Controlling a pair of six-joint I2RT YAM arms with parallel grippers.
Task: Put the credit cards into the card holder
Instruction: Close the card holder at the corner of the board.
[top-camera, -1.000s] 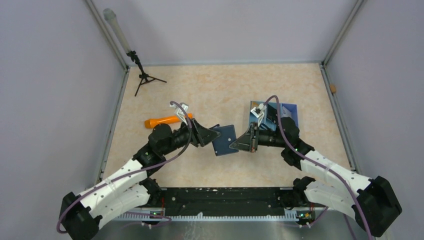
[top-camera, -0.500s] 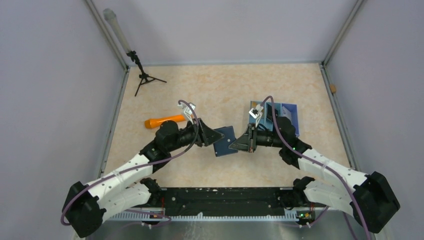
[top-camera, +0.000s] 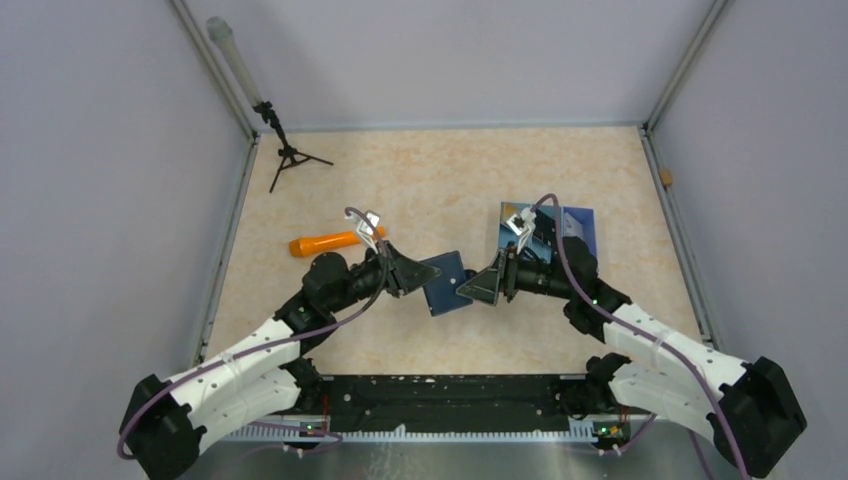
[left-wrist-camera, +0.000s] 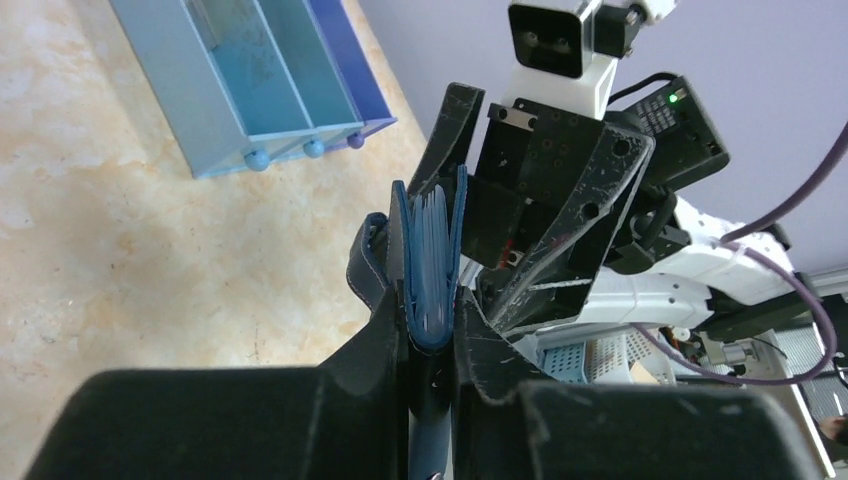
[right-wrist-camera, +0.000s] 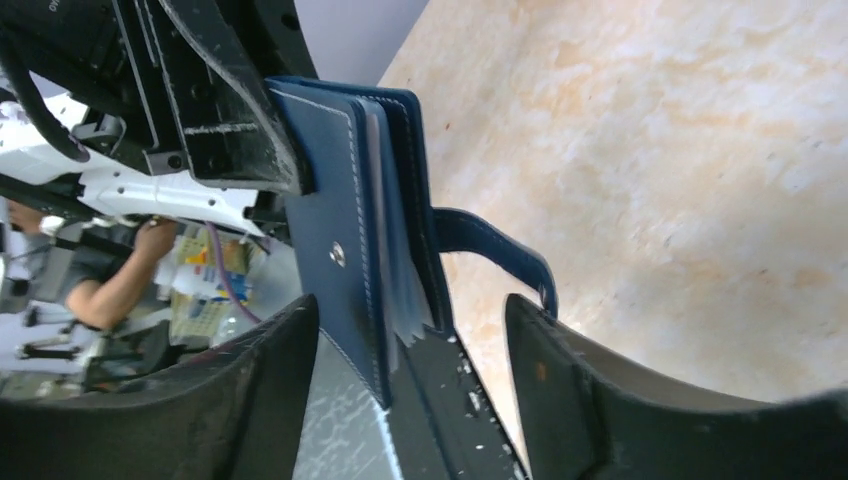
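left gripper (left-wrist-camera: 428, 340) clamped on card holder (left-wrist-camera: 432, 255) | right gripper (right-wrist-camera: 410, 310) spread, straddling it | loose credit cards visible in blue box | judged incomplete; strap (right-wrist-camera: 490, 245) unfastened

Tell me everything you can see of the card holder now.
The card holder is navy leather-like with pale stitching, a round snap stud on its cover and pale blue leaves inside. It is folded, slightly gaping, its strap hanging unfastened. The left end effector clamps one edge; the right end effector straddles the other, open.
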